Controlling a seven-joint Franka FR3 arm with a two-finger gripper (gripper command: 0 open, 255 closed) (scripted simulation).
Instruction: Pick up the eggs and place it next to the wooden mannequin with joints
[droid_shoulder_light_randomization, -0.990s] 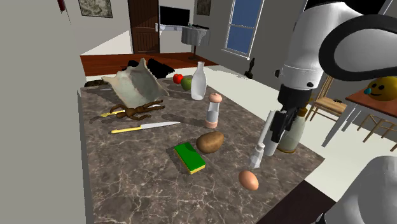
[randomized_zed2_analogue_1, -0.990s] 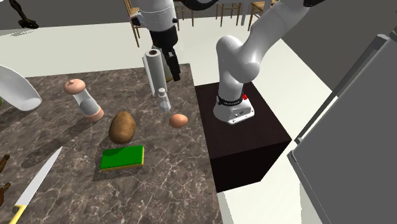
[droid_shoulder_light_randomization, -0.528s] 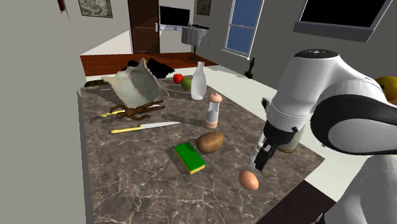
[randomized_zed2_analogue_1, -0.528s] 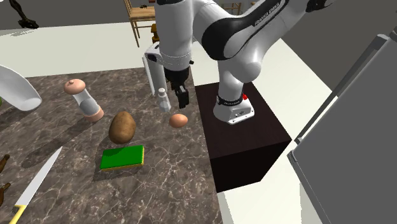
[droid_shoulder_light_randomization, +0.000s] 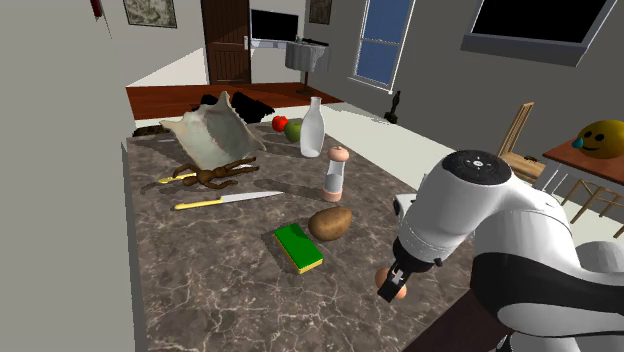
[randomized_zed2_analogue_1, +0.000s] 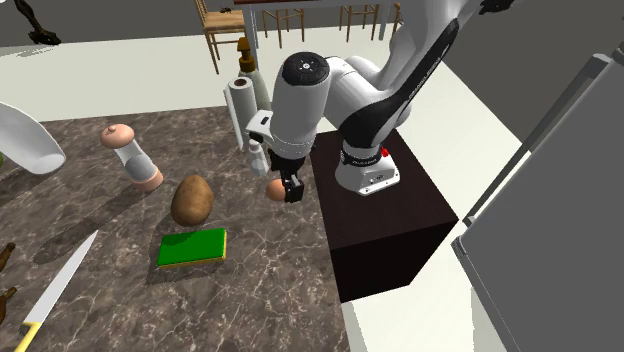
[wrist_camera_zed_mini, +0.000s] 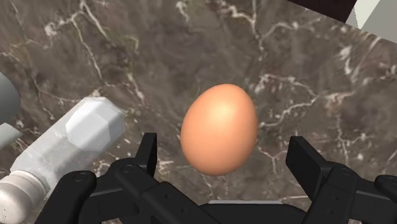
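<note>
The gripper (wrist_camera_zed_mini: 226, 156) is down at the dark marble counter (droid_shoulder_light_randomization: 200, 280), in the lower right of the shoulder view, close to the counter's near edge. Its two black fingers stand open, one on each side of the brown egg (wrist_camera_zed_mini: 219, 129). The egg lies on the stone between them and neither finger touches it, so it is not held. A small white shaker (wrist_camera_zed_mini: 70, 143) lies just beside the egg, outside one finger.

In the second exterior view the egg sits at the middle of the frame, near the counter edge that meets the black stand (randomized_zed2_analogue_1: 400, 235), with the white arm bent low over it.

Left of the egg in the shoulder view lie a potato (droid_shoulder_light_randomization: 330, 223) and a green sponge (droid_shoulder_light_randomization: 299, 247), side by side. Further up and left is a knife (droid_shoulder_light_randomization: 225, 200) with a yellow handle. The wooden mannequin (droid_shoulder_light_randomization: 205, 176) lies just above the knife, well apart from the egg.
</note>
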